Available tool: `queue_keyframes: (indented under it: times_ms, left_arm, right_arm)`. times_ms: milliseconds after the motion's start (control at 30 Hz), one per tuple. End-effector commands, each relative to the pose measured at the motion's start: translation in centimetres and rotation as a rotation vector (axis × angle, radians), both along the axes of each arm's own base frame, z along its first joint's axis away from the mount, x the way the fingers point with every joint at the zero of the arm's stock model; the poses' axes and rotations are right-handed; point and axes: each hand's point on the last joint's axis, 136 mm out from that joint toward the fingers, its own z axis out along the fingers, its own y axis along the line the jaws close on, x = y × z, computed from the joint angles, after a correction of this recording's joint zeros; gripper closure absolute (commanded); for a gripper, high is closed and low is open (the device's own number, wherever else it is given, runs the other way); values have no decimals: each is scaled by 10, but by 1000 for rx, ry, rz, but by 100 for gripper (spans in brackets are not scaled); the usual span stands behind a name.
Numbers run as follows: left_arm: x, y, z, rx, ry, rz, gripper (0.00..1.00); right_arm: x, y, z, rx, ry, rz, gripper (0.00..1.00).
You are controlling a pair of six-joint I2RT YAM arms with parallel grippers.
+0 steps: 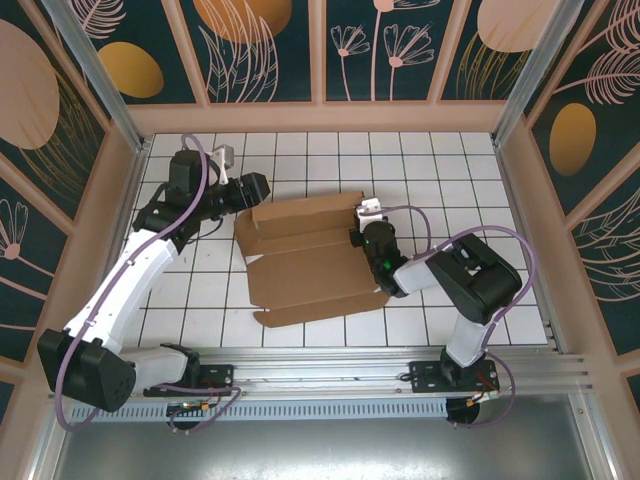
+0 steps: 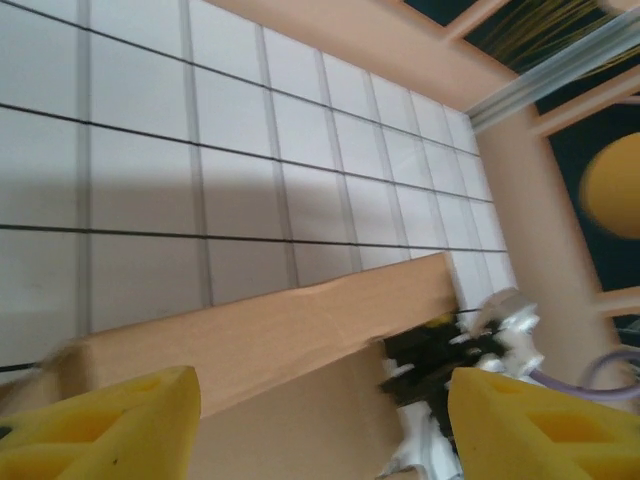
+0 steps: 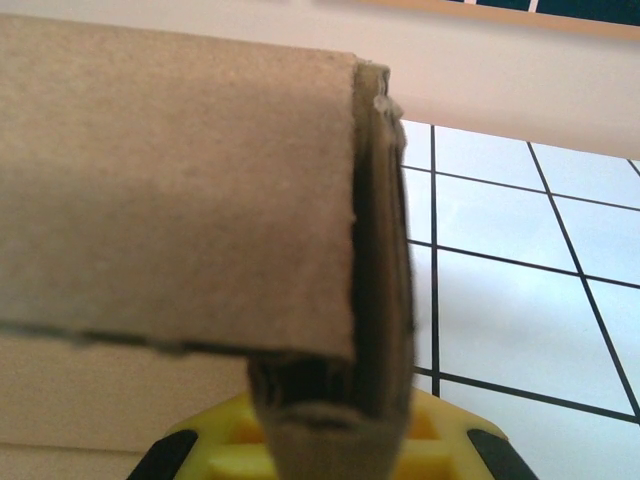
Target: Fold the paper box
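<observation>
Two pincers: your right pincer pinches the right flap of the paper box; your left pincer hangs spread by its far-left corner.

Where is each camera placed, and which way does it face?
Top external: above, behind the bases, facing down at the table; both arms.
Left wrist: on the left arm, facing along the paper box toward the right gripper; own yellow fingers.
Right wrist: on the right arm, close to the box edge pinched in its gripper.
Shared: top and left wrist show the right gripper.
</observation>
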Motion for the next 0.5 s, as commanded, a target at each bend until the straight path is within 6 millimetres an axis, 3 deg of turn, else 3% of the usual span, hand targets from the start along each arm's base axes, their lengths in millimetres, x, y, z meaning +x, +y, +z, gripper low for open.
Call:
queue_keyframes:
  times_ms: [0, 67, 300, 467]
  left_arm:
    - [-8, -35, 1, -274, 39, -113, 32]
    - [-7, -35, -6, -292, 54, -98, 32]
    - [16, -18, -39, -94, 127, 8, 32]
    - [26, -10, -38, -16, 98, 35, 32]
  right_arm:
    - [-3, -1, -3, -24, 0, -21, 100]
    - [-4, 0, -4, -27, 4, -21, 100]
    - [-5, 3, -12, -48, 22, -17, 100]
    - [-5, 3, -14, -58, 27, -14, 100]
